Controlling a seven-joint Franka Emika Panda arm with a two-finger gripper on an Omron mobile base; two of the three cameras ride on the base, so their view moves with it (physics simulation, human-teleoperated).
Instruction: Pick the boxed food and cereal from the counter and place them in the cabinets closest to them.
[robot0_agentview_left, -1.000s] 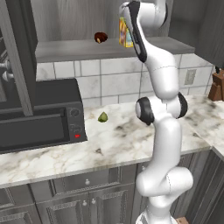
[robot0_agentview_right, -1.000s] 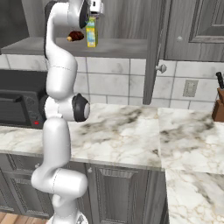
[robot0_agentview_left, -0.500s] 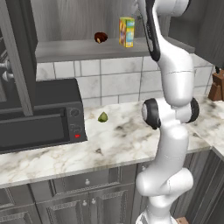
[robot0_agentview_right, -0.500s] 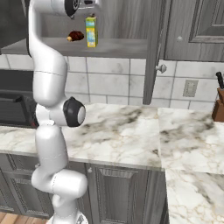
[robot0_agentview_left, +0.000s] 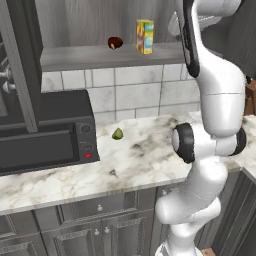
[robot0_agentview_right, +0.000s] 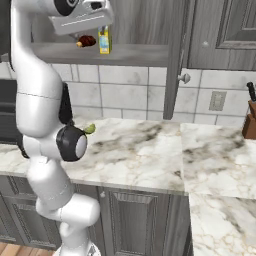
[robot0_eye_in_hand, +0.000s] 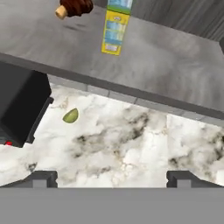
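One cereal (robot0_agentview_left: 145, 36) upright on cabinets (robot0_agentview_left: 100, 54) shelf, gripper (robot0_eye_in_hand: 112, 177) apparently empty, spread wide

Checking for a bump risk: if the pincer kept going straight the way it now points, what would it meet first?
Likely the counter: the open pincer looks down on bare marble, right of the small green item. Depth is unclear.

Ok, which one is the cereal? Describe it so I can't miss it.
Look at the open wall cabinet above the microwave. On its grey shelf stands the cereal, upright: a tall yellow box with blue-green patches, unlike the small round brown item beside it.
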